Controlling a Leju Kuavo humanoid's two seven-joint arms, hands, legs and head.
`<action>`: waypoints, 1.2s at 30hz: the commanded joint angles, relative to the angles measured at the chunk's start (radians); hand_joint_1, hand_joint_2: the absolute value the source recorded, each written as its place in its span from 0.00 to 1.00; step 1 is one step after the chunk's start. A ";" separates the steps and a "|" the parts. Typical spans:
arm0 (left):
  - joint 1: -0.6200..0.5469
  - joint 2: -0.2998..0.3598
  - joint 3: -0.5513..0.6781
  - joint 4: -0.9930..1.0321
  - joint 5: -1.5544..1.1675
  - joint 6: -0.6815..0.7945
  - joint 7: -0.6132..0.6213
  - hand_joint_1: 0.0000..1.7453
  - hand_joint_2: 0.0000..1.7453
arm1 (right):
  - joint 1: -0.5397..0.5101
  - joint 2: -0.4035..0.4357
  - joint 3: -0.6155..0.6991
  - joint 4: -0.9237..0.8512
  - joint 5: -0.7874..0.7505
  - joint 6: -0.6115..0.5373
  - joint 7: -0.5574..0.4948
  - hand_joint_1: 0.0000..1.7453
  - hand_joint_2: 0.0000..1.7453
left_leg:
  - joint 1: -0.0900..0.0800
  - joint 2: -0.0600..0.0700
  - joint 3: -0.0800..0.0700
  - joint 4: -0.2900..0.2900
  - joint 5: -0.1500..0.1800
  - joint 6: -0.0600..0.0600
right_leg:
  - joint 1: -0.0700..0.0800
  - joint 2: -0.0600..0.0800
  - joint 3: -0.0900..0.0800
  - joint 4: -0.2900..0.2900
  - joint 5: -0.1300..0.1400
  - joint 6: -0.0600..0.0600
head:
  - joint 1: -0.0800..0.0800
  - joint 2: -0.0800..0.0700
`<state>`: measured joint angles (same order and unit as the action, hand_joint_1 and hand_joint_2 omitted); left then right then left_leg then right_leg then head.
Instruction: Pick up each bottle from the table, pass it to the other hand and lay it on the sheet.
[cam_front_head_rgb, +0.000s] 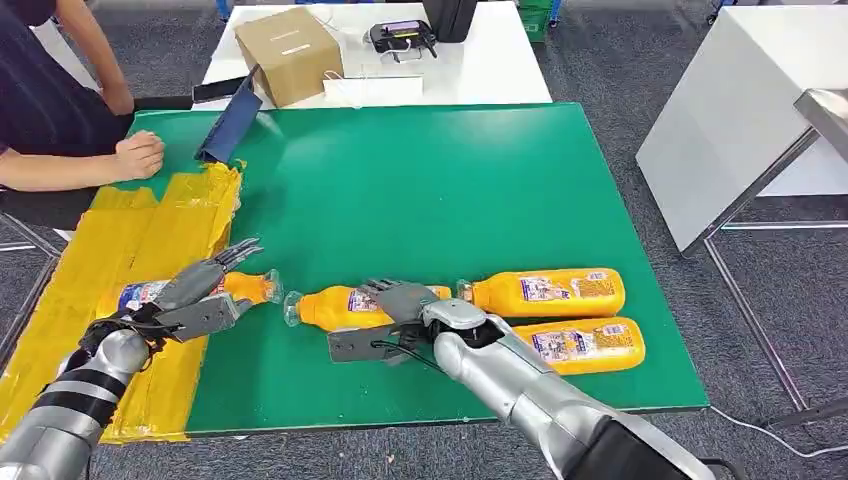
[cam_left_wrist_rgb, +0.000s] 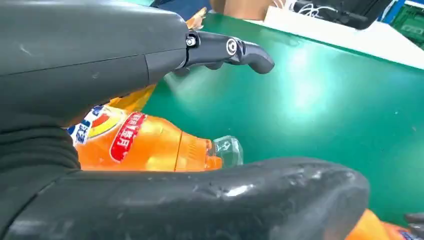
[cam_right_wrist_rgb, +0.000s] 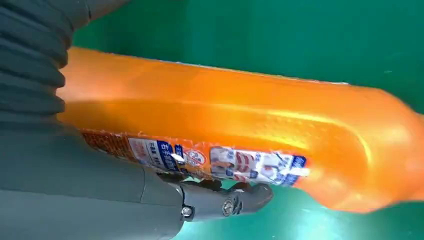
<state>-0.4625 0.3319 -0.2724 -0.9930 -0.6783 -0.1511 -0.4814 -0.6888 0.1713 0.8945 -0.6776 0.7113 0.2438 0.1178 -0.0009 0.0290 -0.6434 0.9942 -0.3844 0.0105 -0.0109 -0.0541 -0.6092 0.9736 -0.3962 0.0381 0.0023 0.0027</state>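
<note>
Near desk edge, R side: right hand (cam_front_head_rgb: 400, 305) lies over a bottle (cam_front_head_rgb: 345, 306) lying flat on the green desk (cam_front_head_rgb: 420, 190), cap end toward the desk's L side. In the right wrist view its fingers (cam_right_wrist_rgb: 235, 200) sit along the labelled side of the orange body; they are open, not clamped on it.

Near L: left hand (cam_front_head_rgb: 200, 295) is over another bottle (cam_front_head_rgb: 245, 287) lying flat at the inner edge of the yellow sheet (cam_front_head_rgb: 150, 240), clear cap end poking onto the green and pointing at the first bottle's cap, near but apart. Left wrist view shows the thumb under and fingers (cam_left_wrist_rgb: 235, 50) stretched out above, apart, w/ a clear gap to the bottle; nothing gripped.

Toward the near R corner, two more bottles lie flat side by side, touching: the nearer one (cam_front_head_rgb: 585, 345) just beside the right forearm, the farther one (cam_front_head_rgb: 545, 292) w/ its cap end just beside the right hand.

Yellow sheet covers the desk's L edge strip.

Far L corner: dark blue folder-like item (cam_front_head_rgb: 228, 125) propped up, and a person's hand (cam_front_head_rgb: 140, 155) resting at the L edge just beyond the sheet's far end.

Beyond the far edge, a white table (cam_front_head_rgb: 480, 70) w/ cardboard box (cam_front_head_rgb: 288, 52) and a black device (cam_front_head_rgb: 400, 38).
</note>
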 joint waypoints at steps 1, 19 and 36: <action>-0.062 -0.067 0.012 0.047 -0.002 0.003 0.015 0.00 0.00 | -0.043 0.004 0.156 0.259 0.185 -0.034 0.155 0.00 1.00 | 0.001 -0.006 0.006 -0.001 -0.001 -0.001 | 0.000 -0.001 0.007 -0.002 -0.002 -0.001 | 0.000 0.000; -0.040 -0.056 0.032 0.026 -0.001 0.010 0.024 0.00 0.00 | -0.039 -0.028 0.009 0.248 0.240 0.079 0.103 1.00 1.00 | 0.002 -0.004 0.014 -0.002 0.000 -0.001 | 0.000 0.000 0.006 -0.003 -0.003 -0.005 | 0.000 0.000; 0.308 -0.292 0.436 -0.467 0.909 -0.361 0.239 0.00 0.00 | 0.208 -0.060 -0.374 -0.247 -0.059 -0.435 -0.129 1.00 1.00 | 0.000 0.001 0.012 -0.001 -0.001 0.000 | 0.000 0.003 0.012 -0.003 0.001 -0.003 | 0.000 0.000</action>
<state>-0.3309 0.2107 -0.0311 -1.1889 -0.0467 -0.4114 -0.3362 -0.6700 0.1599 0.7700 -0.5553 0.7715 -0.0508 0.1077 -0.0011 0.0313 -0.6330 0.9939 -0.3845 0.0103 -0.0112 -0.0531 -0.5991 0.9726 -0.3949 0.0347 0.0027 0.0027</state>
